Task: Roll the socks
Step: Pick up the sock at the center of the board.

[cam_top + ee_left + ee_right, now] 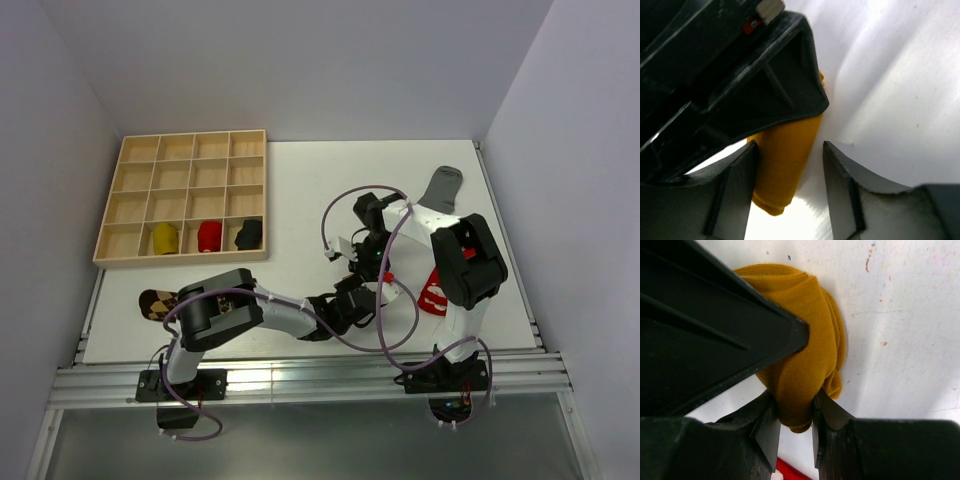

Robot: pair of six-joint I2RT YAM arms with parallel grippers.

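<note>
A mustard-orange sock (805, 330) lies rolled on the white table. My right gripper (794, 401) is shut on its near end. My left gripper (790, 150) is open, with the other end of the same sock (785, 160) between its fingers, against the left finger (742, 175). In the top view both grippers meet at mid-table, left (345, 303) and right (368, 268), and they hide the mustard sock. A red sock (433, 292) lies by the right arm, a grey sock (443, 187) lies at the far right, and an argyle sock (158, 302) lies at the near left.
A wooden compartment tray (183, 196) stands at the back left. Its front row holds a yellow bundle (164, 237), a red bundle (208, 235) and a dark bundle (248, 234). Purple cables (345, 200) loop over the middle of the table. A red strip (790, 472) shows under my right gripper.
</note>
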